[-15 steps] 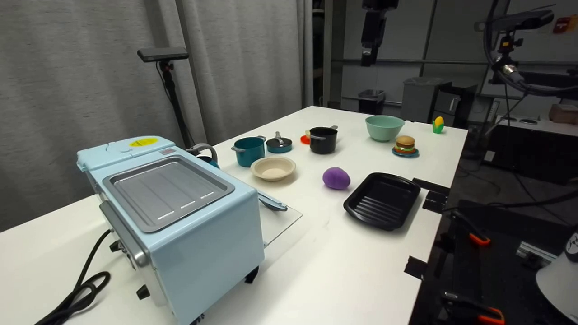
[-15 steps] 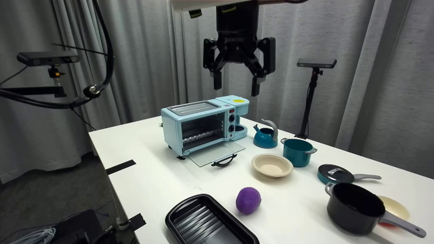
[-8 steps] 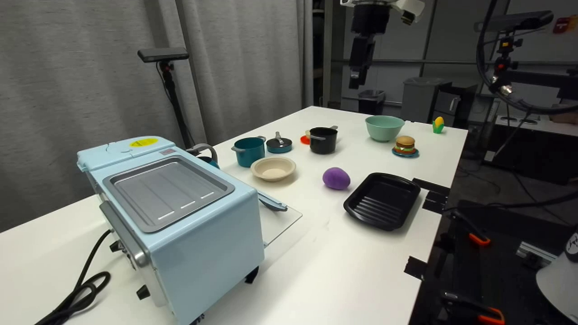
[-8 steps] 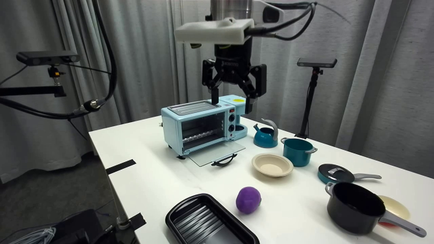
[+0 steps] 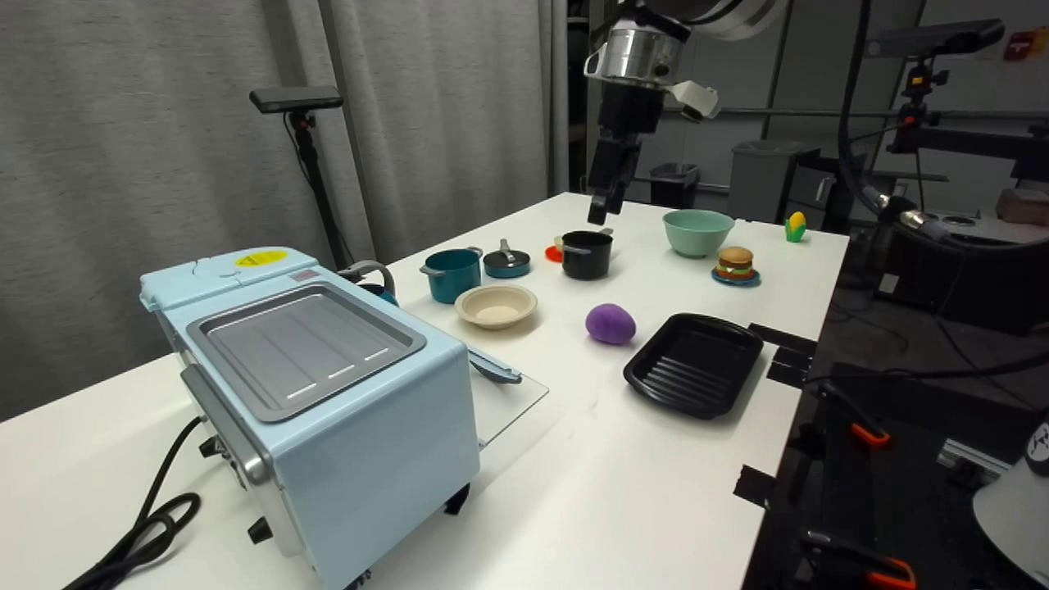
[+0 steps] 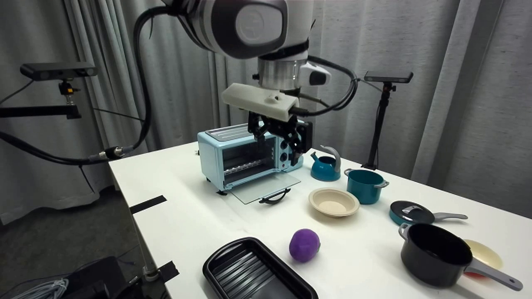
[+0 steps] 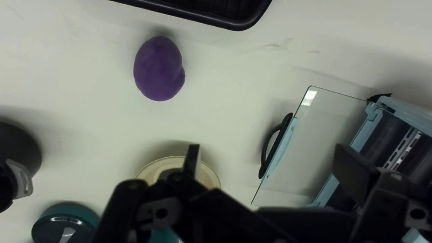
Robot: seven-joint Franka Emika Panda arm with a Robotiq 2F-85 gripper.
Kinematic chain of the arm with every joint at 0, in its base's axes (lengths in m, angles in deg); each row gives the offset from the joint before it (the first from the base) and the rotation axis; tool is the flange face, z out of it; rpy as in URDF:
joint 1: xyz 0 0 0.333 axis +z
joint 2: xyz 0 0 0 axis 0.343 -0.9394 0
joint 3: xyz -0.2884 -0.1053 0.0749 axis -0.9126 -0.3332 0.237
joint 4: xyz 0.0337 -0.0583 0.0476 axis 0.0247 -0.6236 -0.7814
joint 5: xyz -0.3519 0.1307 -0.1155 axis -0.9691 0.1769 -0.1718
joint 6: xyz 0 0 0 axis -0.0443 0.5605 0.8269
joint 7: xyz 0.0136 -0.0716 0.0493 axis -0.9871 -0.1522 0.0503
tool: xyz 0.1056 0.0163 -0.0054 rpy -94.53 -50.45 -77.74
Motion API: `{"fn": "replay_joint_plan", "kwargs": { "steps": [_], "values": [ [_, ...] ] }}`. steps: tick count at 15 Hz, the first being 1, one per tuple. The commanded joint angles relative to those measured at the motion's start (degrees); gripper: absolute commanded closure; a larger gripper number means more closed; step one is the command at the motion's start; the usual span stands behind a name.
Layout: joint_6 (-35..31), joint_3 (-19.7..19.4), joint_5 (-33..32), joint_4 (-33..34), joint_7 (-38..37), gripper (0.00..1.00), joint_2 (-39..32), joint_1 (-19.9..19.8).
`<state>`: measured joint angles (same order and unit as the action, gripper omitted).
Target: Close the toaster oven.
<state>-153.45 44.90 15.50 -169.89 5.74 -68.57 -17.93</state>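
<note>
In an exterior view: one toaster oven (image 5: 352,410), pale blue, ribbed metal top, standing at the near left of the white table (image 5: 639,508); glass door (image 5: 512,401) let down roughly level, reaching out to the right.

In an exterior view: same oven, far on the table, front showing; handle (image 6: 275,195), black, bowed, on the door's outer edge; beige bowl (image 6: 333,202), near it on the right, apart. Item, the claw (image 6: 277,151), fingers spread, hung clear of the table, hiding part of the oven's right half from where I stand; handle untouched.

Wrist view: fingers wide apart, nothing pinched; oven at the right, door open, handle along its left edge.

Handling, my estimate: body fairly heavy, though a hard push might slide it; door light and stiff, hinged low, its glass slick and breakable. Best hold: the handle, pinched or hooked from beneath, then swung up gently.
</note>
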Motion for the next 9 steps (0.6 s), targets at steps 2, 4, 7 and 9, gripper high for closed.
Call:
{"fn": "replay_joint_plan", "kwargs": {
  "steps": [2,4,7,9],
  "values": [
    [-6.47,2.47,4.88,-0.24,2.91,0.00,-7.02,-0.51],
    [-7.19,3.50,6.17,1.68,2.94,0.00,-10.90,-1.04],
    [-8.28,5.17,6.73,4.75,2.44,0.00,-15.92,-1.90],
    [-8.42,6.30,6.27,7.32,1.89,0.00,-18.65,-2.44]
  ]
}}
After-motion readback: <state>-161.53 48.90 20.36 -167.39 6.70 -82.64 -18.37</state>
